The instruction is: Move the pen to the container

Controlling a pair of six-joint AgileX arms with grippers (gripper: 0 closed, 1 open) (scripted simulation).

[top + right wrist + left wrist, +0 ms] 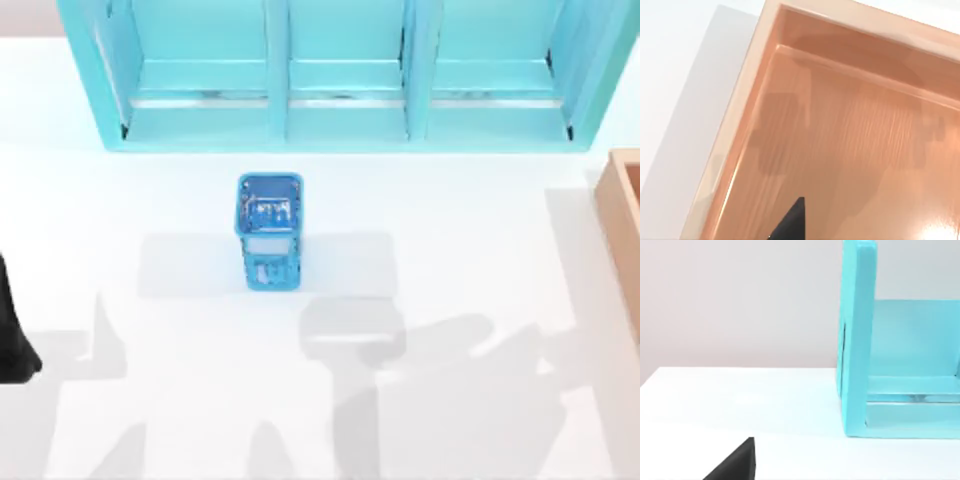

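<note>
Progress: unclear | pen can't be picked out, perhaps inside blue mesh cup (270, 232) on tabletop (450, 200) | right claw (789, 222) above wooden tray (850, 145), grip cannot tell | left arm (12, 340) parked at left edge.

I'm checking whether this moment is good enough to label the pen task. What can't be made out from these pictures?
- Pen: inside the blue mesh cup the top view gives pale glints; whether a pen stands there cannot be told.
- Left gripper: a dark part is cut by the top view's left edge; a dark tip by the left wrist view's edge.
- Right gripper: a dark tip over the wooden tray, cut by the frame edge.
- Wooden tray: cut by the top view's right edge.
</note>
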